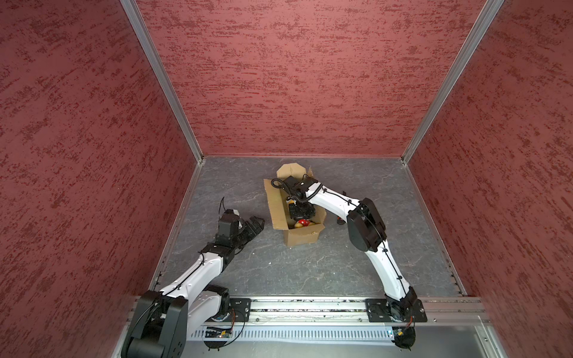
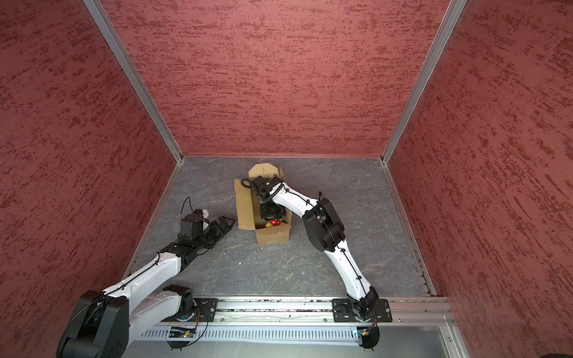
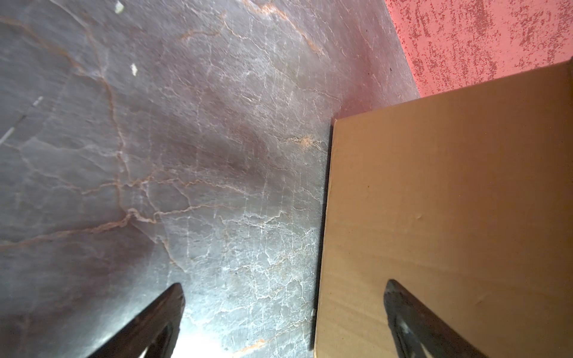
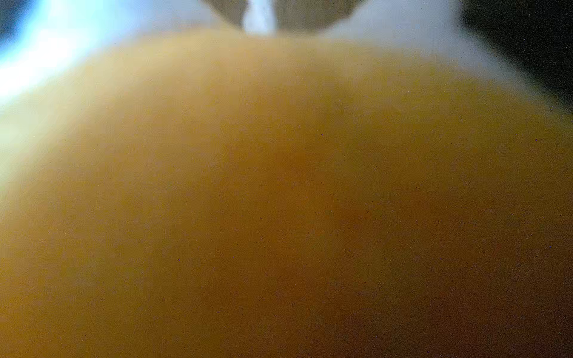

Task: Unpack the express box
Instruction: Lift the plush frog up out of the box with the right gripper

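The box [image 1: 302,237] sat on the grey surface [image 1: 279,272], about the middle and toward the back wall, flaps folded out and top open. Both top views showed the box [image 2: 273,237] that way. A yellow-and-red toy [image 1: 302,223] showed inside at the near end.

The right gripper [image 1: 301,216] was down inside the box, right above the toy. Its fingers were hidden by its own body and the box walls, so we could not tell whether they were clenched on the toy. The right wrist view was only an orange-yellow blur [image 4: 279,201], likely the toy hard up against the lens.

The left gripper [image 1: 257,223] hung low just beside the left flap. Its fingers [image 3: 164,313] were spread wide, grasping nothing, and the left wrist view had the box's cardboard [image 3: 449,201] running along one finger.

We judged the step in hand to be getting the toy out. To do it well we'd want a firm pinch on the toy's bulk, not on a loose bit of fabric. Then lift straight up, clear of the walls, before swinging aside. The box looked light and nothing pinned it, so it could ride up or slide with the toy. The left fingers were well placed to press on the flap or wall and hold it down. Set the toy on open surface, away from the flaps.
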Controlling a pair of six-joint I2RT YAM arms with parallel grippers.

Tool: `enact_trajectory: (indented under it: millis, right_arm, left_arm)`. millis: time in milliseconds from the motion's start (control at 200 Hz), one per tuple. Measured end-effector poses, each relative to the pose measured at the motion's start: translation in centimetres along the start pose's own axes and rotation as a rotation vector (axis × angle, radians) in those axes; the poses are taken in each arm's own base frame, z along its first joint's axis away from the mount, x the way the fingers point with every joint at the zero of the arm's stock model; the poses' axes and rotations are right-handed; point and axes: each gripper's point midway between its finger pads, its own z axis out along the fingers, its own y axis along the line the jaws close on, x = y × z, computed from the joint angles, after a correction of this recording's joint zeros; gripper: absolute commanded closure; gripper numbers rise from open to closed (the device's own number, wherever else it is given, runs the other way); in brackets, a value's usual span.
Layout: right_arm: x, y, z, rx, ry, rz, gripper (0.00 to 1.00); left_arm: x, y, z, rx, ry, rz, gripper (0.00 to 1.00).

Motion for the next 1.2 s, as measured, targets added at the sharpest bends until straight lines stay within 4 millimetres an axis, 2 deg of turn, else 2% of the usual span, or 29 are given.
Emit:
enact_trajectory:
  millis: [391,792,1202]
  right_arm:
    - [0.7,-0.6,-1.3,0.041,0.018,-0.005,0.91]
    - [-0.5,-0.6,-5.4,0.038,-0.065,-0.008,0.92]
    - [-1.4,-0.2,-8.0,0.022,-0.122,-0.017,0.92]
  left_arm:
    - [0.0,0.0,0.0,0.0,0.0,0.0,0.0]
    - [0.0,0.0,0.0,0.0,0.0,0.0,0.0]
    - [0.0,0.0,0.0,0.0,0.0,0.0,0.0]
